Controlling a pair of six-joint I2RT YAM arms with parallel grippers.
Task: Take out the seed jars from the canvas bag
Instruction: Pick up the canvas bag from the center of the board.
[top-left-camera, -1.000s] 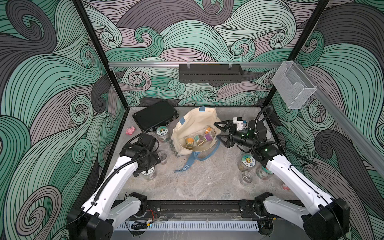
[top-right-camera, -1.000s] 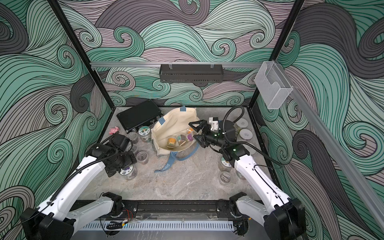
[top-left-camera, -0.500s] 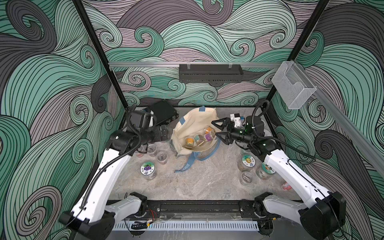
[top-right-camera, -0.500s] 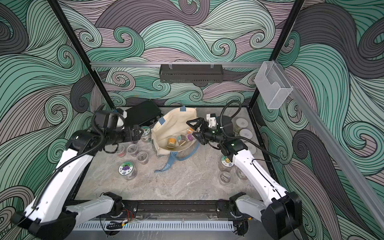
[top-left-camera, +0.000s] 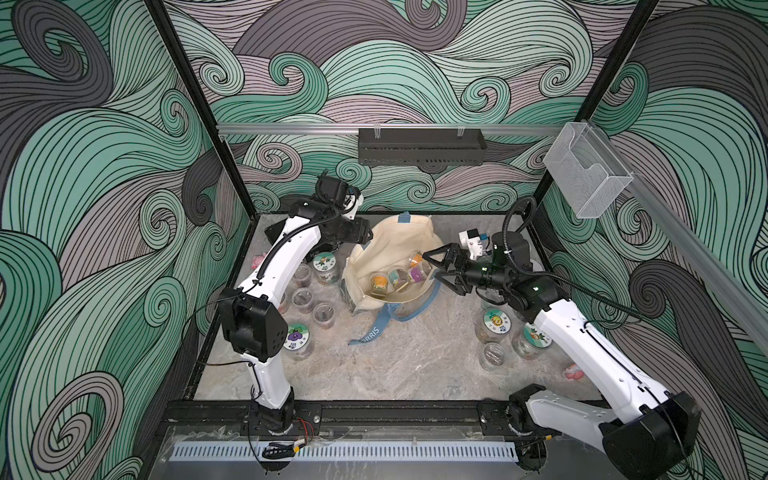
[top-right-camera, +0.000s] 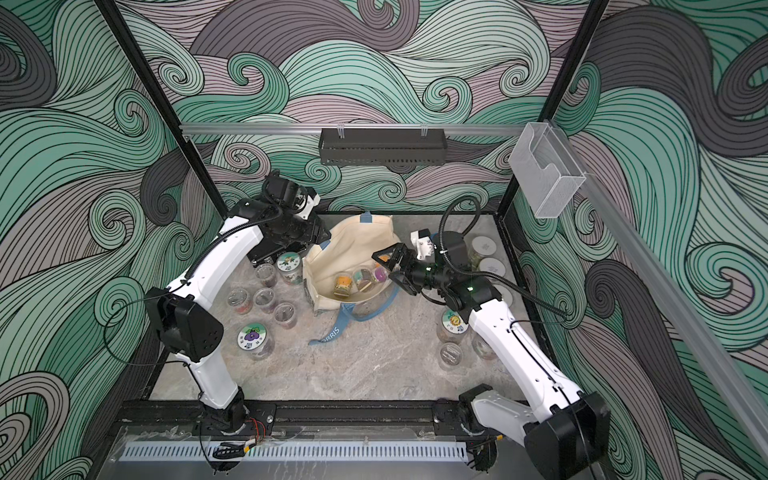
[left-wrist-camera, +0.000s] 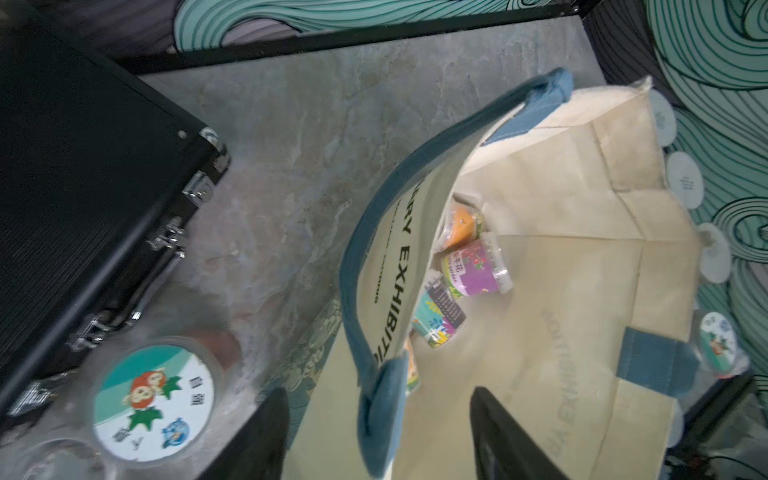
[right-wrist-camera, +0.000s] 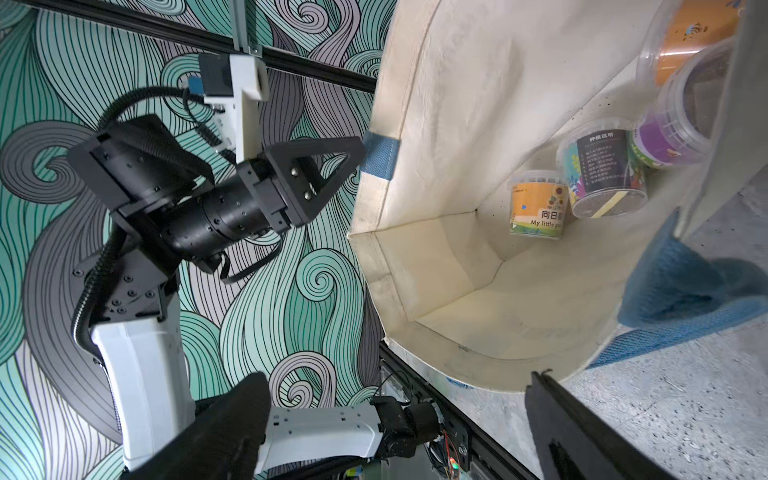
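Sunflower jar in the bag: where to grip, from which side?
Pinch the sunflower jar lid to base, probably, entering through the open mouth of the bag with the open right gripper. It ends the row with bare canvas past both ends, while its round wall sits against the teal jar, leaving little finger room.

Tabletop: bag, jars, black case

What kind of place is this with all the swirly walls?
Probably a robot practice booth, not a home: two white robot arms bolted to a black rail, swirly printed walls boxing in one small tabletop.
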